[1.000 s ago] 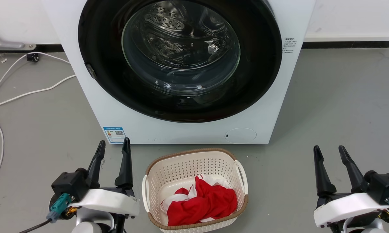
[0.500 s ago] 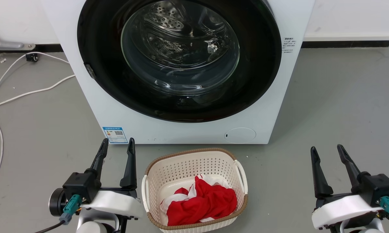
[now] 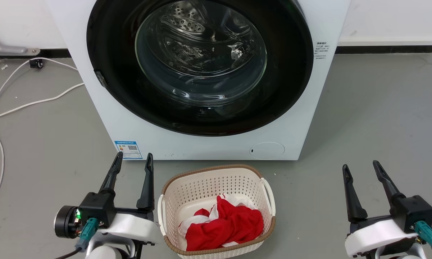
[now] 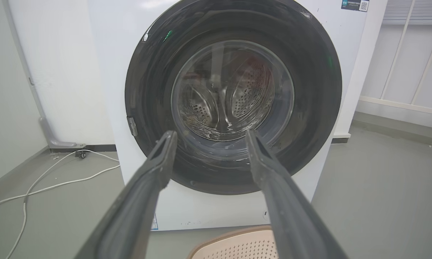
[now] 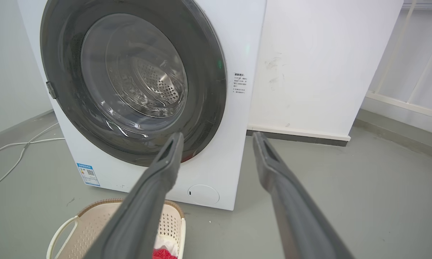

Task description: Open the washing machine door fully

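The white washing machine stands straight ahead, and its round black door with the clear glass bowl lies flat against the front. A small grey catch shows on the door's left rim. My left gripper hovers open over the floor at the lower left, just below the blue label sticker. My right gripper stays open at the lower right, well clear of the machine. In the left wrist view the door faces my left gripper. In the right wrist view the door sits left of my right gripper.
A cream basket holding red and white cloth sits on the grey floor between my arms, in front of the machine. White cables trail across the floor at the left. A round filter cap is low on the machine.
My left gripper has turned a little, almost in place. My right gripper has shifted slightly left. The door has not moved.
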Controlling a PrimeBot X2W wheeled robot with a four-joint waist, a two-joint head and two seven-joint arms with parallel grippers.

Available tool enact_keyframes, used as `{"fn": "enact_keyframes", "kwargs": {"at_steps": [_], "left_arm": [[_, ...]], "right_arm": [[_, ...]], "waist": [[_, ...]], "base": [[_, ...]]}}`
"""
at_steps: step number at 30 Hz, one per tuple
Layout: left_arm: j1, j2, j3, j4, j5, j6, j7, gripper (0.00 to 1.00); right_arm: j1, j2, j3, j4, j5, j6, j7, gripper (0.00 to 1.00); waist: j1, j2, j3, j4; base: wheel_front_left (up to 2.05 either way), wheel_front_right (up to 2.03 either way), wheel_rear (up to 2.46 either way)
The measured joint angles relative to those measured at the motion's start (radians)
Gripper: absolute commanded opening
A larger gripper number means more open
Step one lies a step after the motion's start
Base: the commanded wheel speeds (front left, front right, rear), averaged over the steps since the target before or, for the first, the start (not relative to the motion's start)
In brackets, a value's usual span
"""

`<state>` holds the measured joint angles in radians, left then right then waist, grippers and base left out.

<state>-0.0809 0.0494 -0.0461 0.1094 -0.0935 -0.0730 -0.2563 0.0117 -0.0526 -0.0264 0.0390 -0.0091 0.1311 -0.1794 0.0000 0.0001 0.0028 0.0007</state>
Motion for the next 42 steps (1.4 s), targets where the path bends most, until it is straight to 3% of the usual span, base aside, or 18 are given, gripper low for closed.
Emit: {"fn": "enact_keyframes", "kwargs": {"at_steps": [18,19,20,23,25,35,36,40,42], "left_arm": [[-0.002,0.000,-0.002,0.003,0.026,0.007,-0.004,1.00],[-0.002,0.000,-0.002,0.003,0.026,0.007,-0.004,1.00],[-0.002,0.000,-0.002,0.003,0.026,0.007,-0.004,1.00],[-0.002,0.000,-0.002,0.003,0.026,0.007,-0.004,1.00],[-0.002,0.000,-0.002,0.004,0.026,0.007,-0.004,1.00],[-0.002,0.000,0.002,0.004,0.023,0.007,-0.006,1.00],[-0.002,0.000,0.002,0.004,0.023,0.007,-0.006,1.00],[-0.005,0.000,0.007,-0.001,0.020,0.007,-0.007,1.00],[-0.007,0.000,0.010,-0.004,0.020,0.012,-0.007,1.00]], "right_arm": [[0.009,0.000,-0.011,0.008,0.007,0.000,-0.006,1.00],[0.009,0.000,-0.012,0.010,0.022,0.000,-0.007,0.67],[0.009,0.000,-0.013,0.011,0.038,0.000,-0.012,0.04],[0.009,0.000,-0.015,0.015,0.097,0.000,-0.026,0.00],[0.008,0.000,-0.014,0.021,0.214,0.000,-0.039,0.00],[-0.043,0.002,0.041,0.010,1.230,0.000,-0.081,0.00],[-0.043,0.002,0.041,0.010,1.230,0.000,-0.081,0.00],[-0.076,0.002,0.030,-0.036,1.501,0.000,-0.083,0.00],[-0.104,0.002,0.006,-0.044,1.575,0.000,-0.083,0.00]], "waist": [[0.0000,0.0000,0.004,0.003],[0.0000,0.0000,0.004,0.003],[0.0000,0.0000,0.004,0.004],[0.0001,0.0000,0.005,0.004],[0.0000,0.0000,0.004,0.004],[0.0000,0.0000,0.007,-0.002],[0.0000,0.0000,0.007,-0.002],[0.0000,0.0000,0.014,-0.008],[0.0000,0.0000,0.020,-0.011]], "base": [[0.00,0.00,0.00],[0.00,0.00,0.00],[0.00,0.00,0.00],[0.00,0.00,0.00],[0.00,0.00,0.00],[0.00,0.00,0.00],[0.00,0.00,0.00],[0.00,0.00,0.00],[0.00,0.00,0.00]]}}
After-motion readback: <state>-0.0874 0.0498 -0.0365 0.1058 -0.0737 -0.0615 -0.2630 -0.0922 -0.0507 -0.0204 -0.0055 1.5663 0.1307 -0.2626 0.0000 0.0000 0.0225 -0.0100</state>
